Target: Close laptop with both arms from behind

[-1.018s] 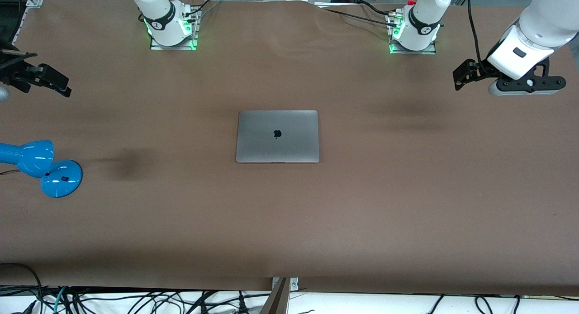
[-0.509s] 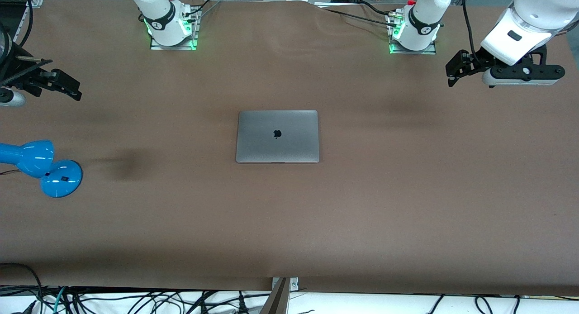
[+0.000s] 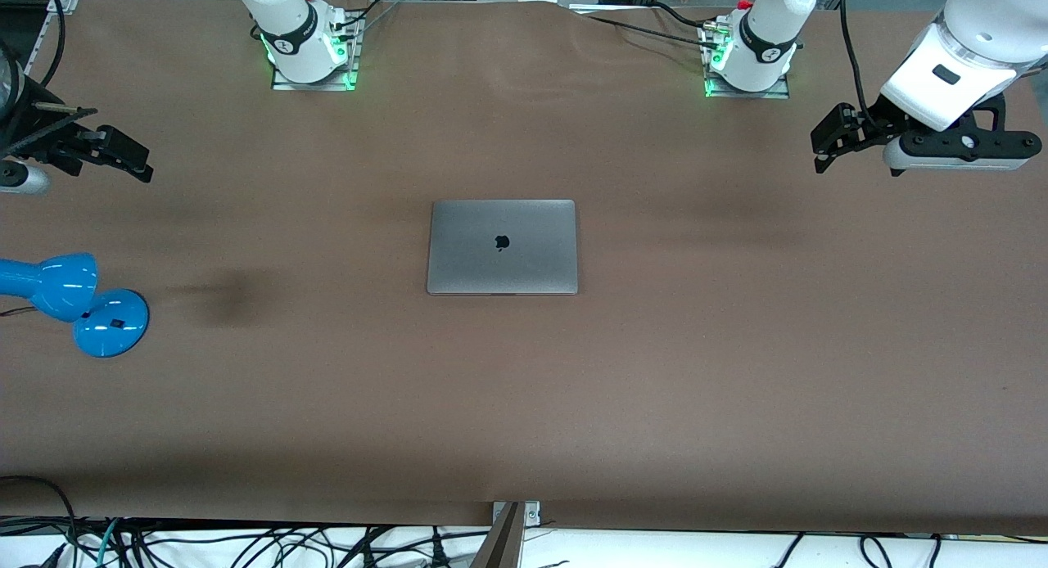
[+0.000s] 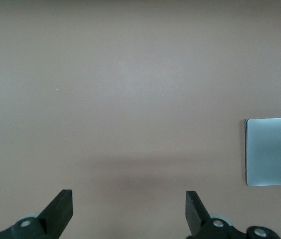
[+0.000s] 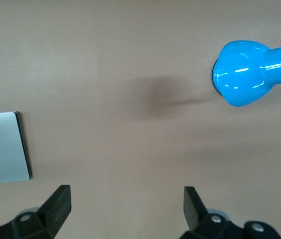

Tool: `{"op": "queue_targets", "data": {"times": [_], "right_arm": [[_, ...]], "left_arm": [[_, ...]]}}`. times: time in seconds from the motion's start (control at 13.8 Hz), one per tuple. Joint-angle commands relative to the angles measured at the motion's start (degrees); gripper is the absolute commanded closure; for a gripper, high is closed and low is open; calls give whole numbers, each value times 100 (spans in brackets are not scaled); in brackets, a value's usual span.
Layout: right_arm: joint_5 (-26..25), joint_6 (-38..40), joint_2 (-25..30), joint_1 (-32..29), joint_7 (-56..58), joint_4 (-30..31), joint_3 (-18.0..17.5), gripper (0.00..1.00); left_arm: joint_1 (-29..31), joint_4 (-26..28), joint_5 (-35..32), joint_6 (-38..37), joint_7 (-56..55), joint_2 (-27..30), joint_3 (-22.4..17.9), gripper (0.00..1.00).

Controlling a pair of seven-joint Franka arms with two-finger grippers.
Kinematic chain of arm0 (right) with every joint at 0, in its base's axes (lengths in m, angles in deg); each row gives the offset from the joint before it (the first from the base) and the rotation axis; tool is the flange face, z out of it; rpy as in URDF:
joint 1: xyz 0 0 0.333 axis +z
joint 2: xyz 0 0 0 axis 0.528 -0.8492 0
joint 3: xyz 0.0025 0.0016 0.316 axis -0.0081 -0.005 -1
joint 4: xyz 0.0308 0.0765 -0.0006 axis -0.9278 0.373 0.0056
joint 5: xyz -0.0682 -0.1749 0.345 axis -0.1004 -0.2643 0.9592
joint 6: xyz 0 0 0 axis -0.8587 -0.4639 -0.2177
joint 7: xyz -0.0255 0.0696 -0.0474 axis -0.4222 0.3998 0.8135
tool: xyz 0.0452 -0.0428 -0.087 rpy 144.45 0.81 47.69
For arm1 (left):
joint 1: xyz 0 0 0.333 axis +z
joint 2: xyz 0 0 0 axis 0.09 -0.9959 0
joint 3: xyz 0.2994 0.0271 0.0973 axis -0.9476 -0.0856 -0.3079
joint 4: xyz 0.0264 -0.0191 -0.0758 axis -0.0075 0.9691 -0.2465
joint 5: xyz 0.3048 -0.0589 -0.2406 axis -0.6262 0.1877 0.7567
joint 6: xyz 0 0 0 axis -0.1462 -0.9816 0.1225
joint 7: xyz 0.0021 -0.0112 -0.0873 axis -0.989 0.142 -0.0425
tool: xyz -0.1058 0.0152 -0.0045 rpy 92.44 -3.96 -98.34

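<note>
The laptop [image 3: 502, 246] lies flat mid-desk, lid already down (apple logo up), so the closing looks done. Both arms have pulled out wide. The left pincer [image 3: 827, 142] has risen a touch over its end of the desk [image 3: 524, 404], fingers spread and empty. The right pincer [image 3: 123, 155] hangs above the blue lamp [image 3: 74, 302], likewise apart, holding nothing.

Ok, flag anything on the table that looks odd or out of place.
Nothing stands out. The laptop lies shut and flat mid-table, square to its edges. The blue lamp stands near the right arm's end. Left gripper and right gripper hover open, away from the laptop.
</note>
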Motion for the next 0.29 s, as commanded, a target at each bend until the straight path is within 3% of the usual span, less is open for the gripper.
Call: {"op": "queue_targets", "data": {"times": [0.0,0.22], "right_arm": [[108,-41,54,-80,-68,62,-45,0],[108,-33,54,-80,-68,62,-45,0]], "left_arm": [[-111,-271,-134,-134,-13,-100,-78,0],[-103,-675,-134,-442,-13,-346,-78,0]]}}
